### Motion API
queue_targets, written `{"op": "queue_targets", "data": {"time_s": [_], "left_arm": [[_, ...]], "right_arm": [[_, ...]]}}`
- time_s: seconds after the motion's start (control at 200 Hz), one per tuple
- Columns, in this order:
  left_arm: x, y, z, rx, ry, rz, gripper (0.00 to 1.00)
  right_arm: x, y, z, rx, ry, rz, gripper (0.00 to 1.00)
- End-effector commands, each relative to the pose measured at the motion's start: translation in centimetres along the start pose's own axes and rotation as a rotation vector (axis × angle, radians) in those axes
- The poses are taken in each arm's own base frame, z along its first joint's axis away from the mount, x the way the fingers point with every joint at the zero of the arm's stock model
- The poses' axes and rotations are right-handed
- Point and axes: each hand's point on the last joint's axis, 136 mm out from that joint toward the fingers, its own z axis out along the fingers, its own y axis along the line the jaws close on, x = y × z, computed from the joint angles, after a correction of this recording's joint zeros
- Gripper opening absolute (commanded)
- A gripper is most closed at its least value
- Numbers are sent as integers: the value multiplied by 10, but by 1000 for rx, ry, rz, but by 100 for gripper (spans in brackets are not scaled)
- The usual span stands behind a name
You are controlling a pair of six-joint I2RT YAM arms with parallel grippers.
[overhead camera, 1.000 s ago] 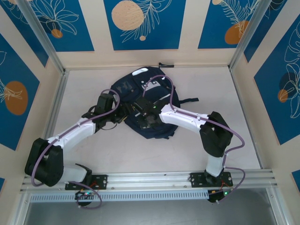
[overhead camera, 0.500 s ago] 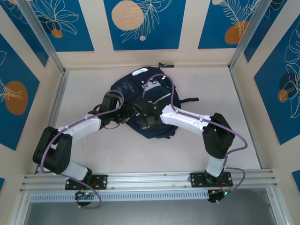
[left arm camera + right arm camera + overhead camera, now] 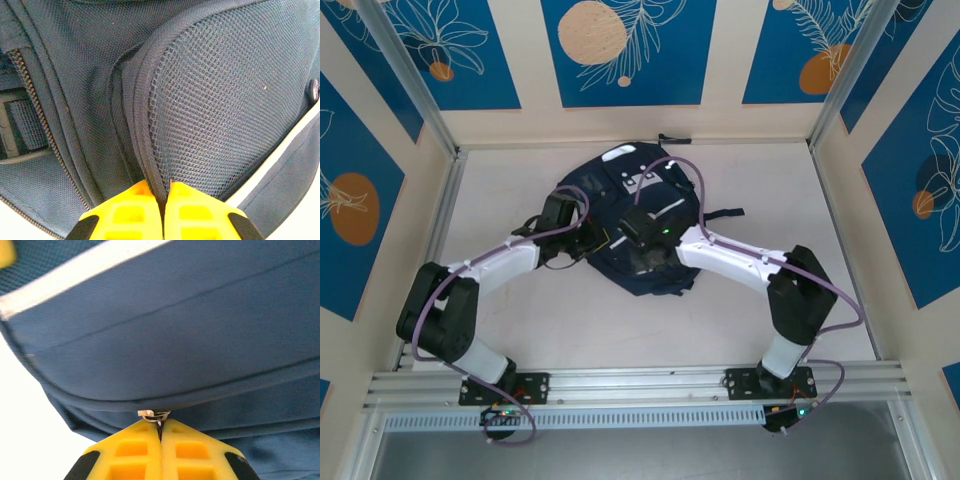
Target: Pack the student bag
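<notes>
Honestly, the student bag (image 3: pixel 612 182) looks soft and floppy; left gripper (image 3: pixel 163 196) pinches its mesh pocket (image 3: pixel 215 100) edge, right gripper (image 3: pixel 160 424) its zipper pull (image 3: pixel 153 414).

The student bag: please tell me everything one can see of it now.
The student bag is dark navy woven fabric with a white stripe, black straps and a mesh pocket. It lies flat on the table. The left gripper is shut on the pocket's hem; the right gripper is shut on a small metal pull.
</notes>
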Motion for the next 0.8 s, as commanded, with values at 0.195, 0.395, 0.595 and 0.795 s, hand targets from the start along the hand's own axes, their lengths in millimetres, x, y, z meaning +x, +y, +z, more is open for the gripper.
{"op": "queue_targets", "data": {"time_s": [0.195, 0.395, 0.595, 0.795], "left_arm": [[-19, 29, -30, -177, -45, 115, 0], [-32, 49, -57, -229, -92, 79, 3], [-34, 74, -94, -307, -150, 0, 45], [-17, 80, -121, -312, -193, -88, 67]], "right_arm": [[-22, -72, -12, -32, -44, 18, 0], [-20, -20, -15, -197, -13, -50, 0], [-10, 63, -17, -444, 51, -92, 0], [-18, 121, -25, -572, 62, -129, 0]]}}
